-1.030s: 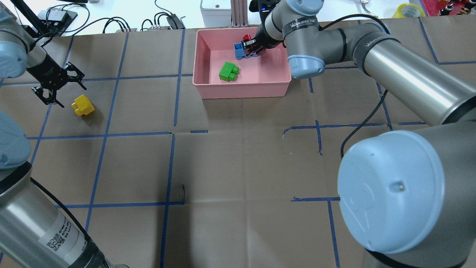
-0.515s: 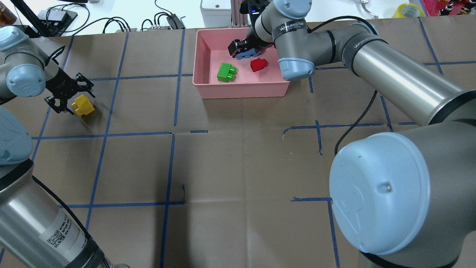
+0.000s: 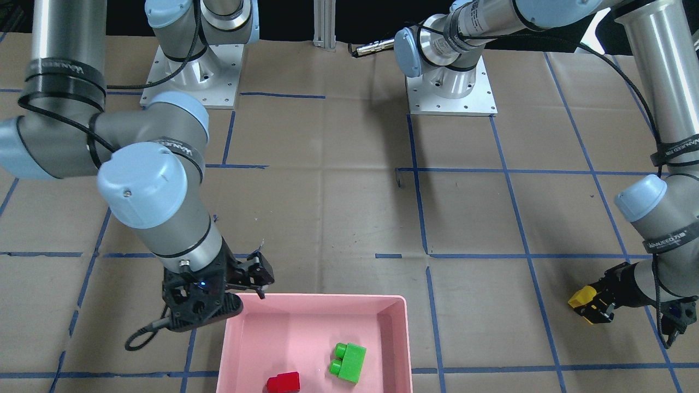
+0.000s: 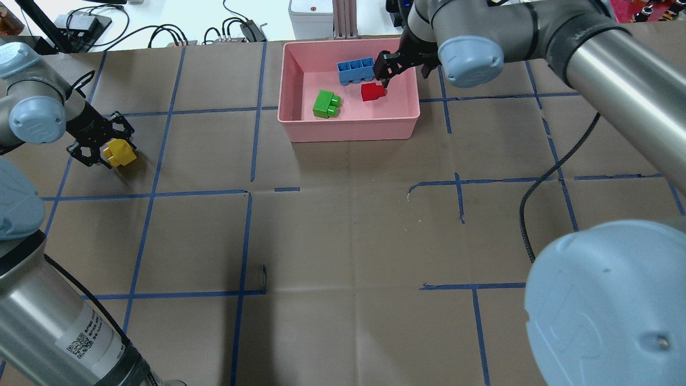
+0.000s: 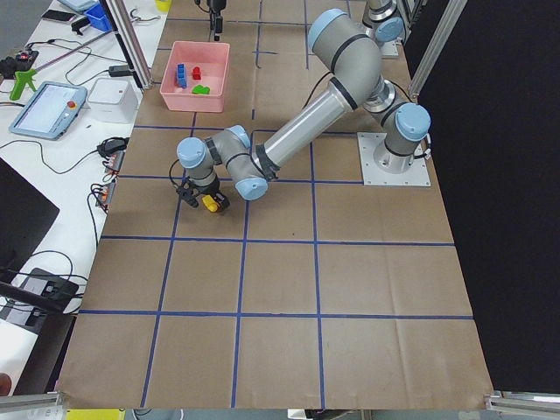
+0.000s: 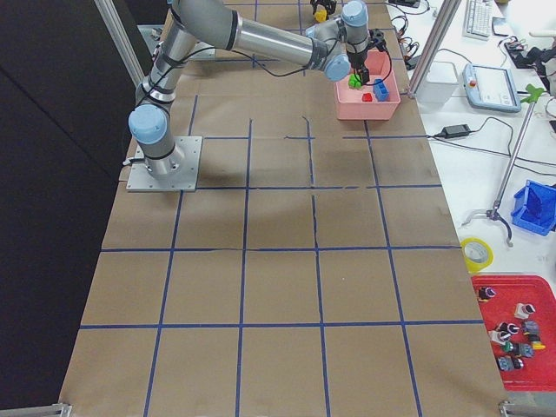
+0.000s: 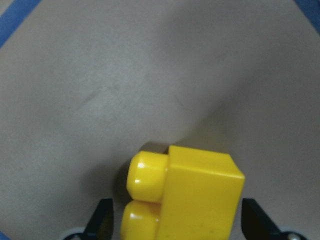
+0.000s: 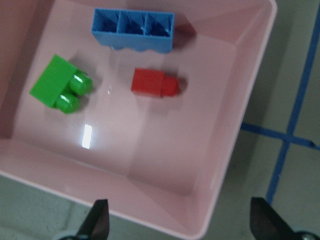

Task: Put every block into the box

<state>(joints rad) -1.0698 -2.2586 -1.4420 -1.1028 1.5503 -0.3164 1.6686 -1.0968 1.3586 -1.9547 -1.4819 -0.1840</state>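
Observation:
The pink box [image 4: 353,128] stands at the table's far middle. In it lie the green block [image 4: 327,103], the red block [image 4: 372,91] and the blue block [image 4: 355,71], which is on its side. The right wrist view shows the box wall [image 8: 165,200] with green [image 8: 60,85], red [image 8: 152,83] and blue [image 8: 132,30] blocks. My right gripper [image 4: 391,67] is open and empty above the box's near right corner. The yellow block [image 4: 120,153] sits on the table at the far left. My left gripper [image 4: 102,147] is open and straddles the yellow block [image 7: 185,195], fingers close to its sides.
A white device [image 4: 308,16] and an aluminium post [image 4: 343,19] stand just behind the box. Cables lie along the far left edge. A yellow tape roll [image 4: 589,13] is at the far right. The right arm's black cable [image 4: 536,177] hangs over the table.
My right gripper let go of the red and then the blue block in the box and drew back to the right. My left gripper moved in and now straddles the yellow block.

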